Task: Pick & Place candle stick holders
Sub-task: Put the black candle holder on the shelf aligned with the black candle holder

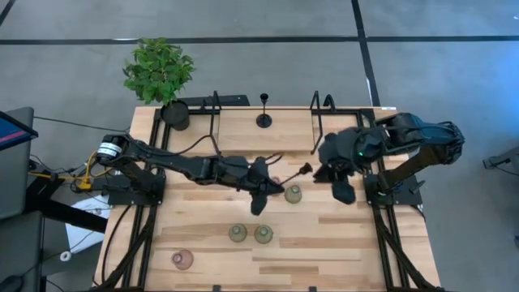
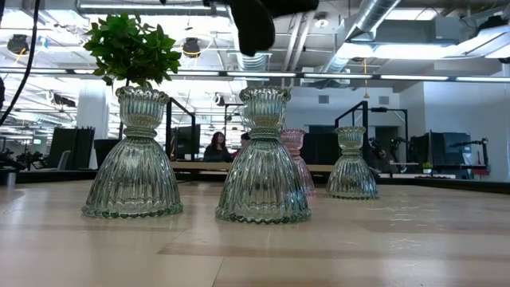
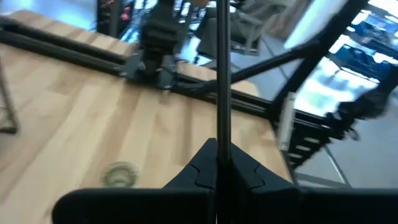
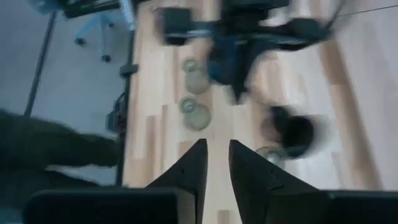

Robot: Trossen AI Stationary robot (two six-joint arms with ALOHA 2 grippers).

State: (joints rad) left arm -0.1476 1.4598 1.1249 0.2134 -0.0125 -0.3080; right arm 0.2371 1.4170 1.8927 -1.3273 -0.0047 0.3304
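We read the left gripper (image 1: 261,193) as clamped on a thin-stemmed black candle stick holder w/ a round base (image 1: 293,173), held over the middle of the pale wood-plank counter (image 1: 340,243). In the left wrist view the black stem (image 3: 222,74) runs straight out from betw. the closed fingers (image 3: 242,169), so the holder's long axis lines up w/ the gripper's own reach; in the high view that axis is tilted, pointing toward the right arm, cup end out front and near the right gripper (image 1: 340,188). That's the relation the next move turns on, in our judgement: to stand it up, the stem has to swing from tilted to upright before the base meets the counter. The right gripper hovers just off the cup end, its two fingers (image 4: 191,167) parted w/ nothing betw. them, so it's the nearer arm for a handover, though we can't say one is planned. Other holders: a 2nd thin black stemmed holder (image 1: 264,113) stands upright at the far edge betw. the tall black wire frames (image 1: 212,109); an olive-green bell-shaped glass holder (image 1: 293,194) sits just beside the left gripper, w/ a pink glass one (image 1: 275,180) partly hidden under it; two more olive-green glass holders (image 1: 250,234) stand side by side nearer the front, close but apart; a pink bell-shaped glass holder (image 1: 182,259) is off toward the front left corner. A black pot w/ a green leafy plant (image 1: 162,77) sits at the far left corner, well clear.
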